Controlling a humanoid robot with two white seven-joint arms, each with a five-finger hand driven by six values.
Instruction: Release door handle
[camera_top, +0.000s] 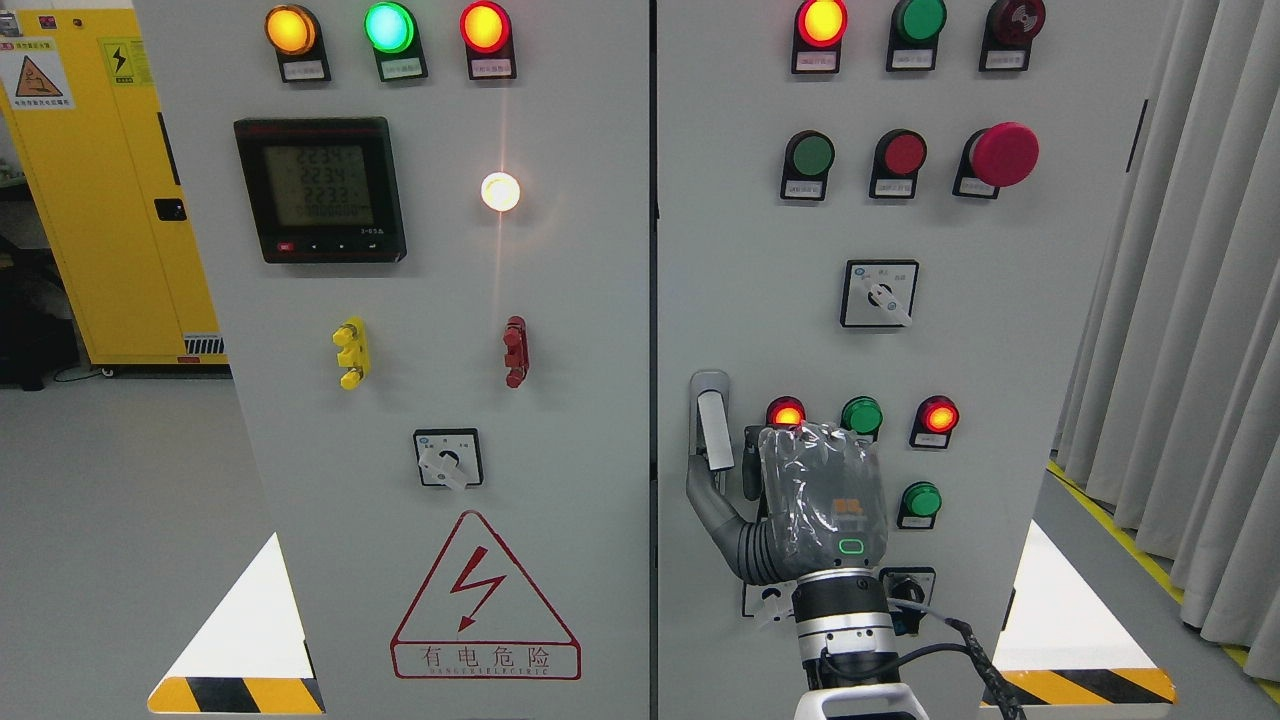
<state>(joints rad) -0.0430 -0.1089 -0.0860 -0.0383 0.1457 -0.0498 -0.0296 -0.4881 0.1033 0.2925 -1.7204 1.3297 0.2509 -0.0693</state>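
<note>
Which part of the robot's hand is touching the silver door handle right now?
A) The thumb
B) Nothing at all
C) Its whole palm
A. The right hand has its thumb hooked up against the lower end of the door handle.

The right hand (815, 495) covers the bottom part of the door handle (712, 425), and its fingers cannot be seen. It also hides part of a knob (908, 588). The small labels (911, 58) under the lights are too tiny to read.
</note>
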